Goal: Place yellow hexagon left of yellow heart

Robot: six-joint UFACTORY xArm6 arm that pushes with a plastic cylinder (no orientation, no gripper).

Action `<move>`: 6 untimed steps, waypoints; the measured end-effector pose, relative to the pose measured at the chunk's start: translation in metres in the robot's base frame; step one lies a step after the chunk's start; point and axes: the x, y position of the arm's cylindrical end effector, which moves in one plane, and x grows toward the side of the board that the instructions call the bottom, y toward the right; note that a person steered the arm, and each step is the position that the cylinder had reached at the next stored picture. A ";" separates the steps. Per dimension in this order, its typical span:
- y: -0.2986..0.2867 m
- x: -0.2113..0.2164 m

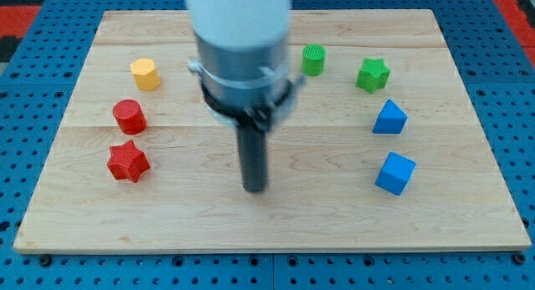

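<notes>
Standing mid-counter [468,206], my tip [255,188] (a bare rod tool, holding nothing) touches no block; yellow hexagon [145,73] lies up-left of it, well apart; yellow heart not visible.

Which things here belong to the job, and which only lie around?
Job: yellow hexagon; my tip, apart from all blocks. No yellow heart shows.

Lying about: red cylinder, red star, green cylinder, green star, two blue blocks.
</notes>
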 end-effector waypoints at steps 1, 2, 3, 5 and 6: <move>0.007 0.028; 0.007 0.028; 0.010 0.030; 0.075 0.054; 0.129 0.053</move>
